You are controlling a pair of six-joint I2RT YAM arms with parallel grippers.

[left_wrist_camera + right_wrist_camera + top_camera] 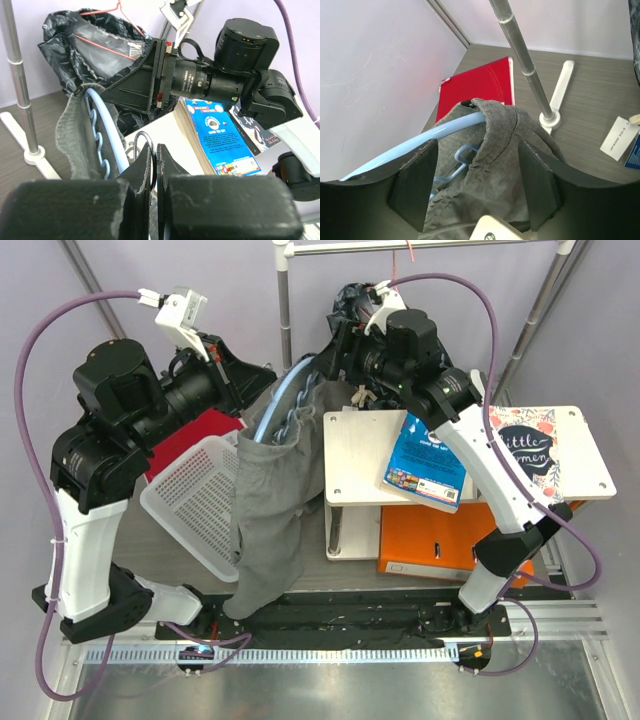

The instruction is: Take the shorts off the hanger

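The shorts (55,50) are being carried, bunched, on the light-blue hanger between the two grippers. The hanger's slim hook is being borne by the left gripper, so the fabric is being held clear of the table and within reach of both arms. No finger is seen touching them, and the light-blue hanger is still threaded through them, so the removal is judged not yet begun.

The shorts are the grey garment (265,500) being held up on the light-blue hanger (415,141). The left gripper (156,157) is being held clenched, and as far as its own camera shows, the pinch is being made on that hanger's metal hook (145,142). This is probably why the grey cloth is being suspended in the air, draping toward the near side, rather than lying on the table.

The right gripper (477,160) is being held released. Its fingers (415,182) are being held wide apart, one to either side of the grey waistband and the blue bar, and nothing is being gripped between them. It is being posed at the shorts' waistband. By this reading, the grey garment is being treated as the target itself.
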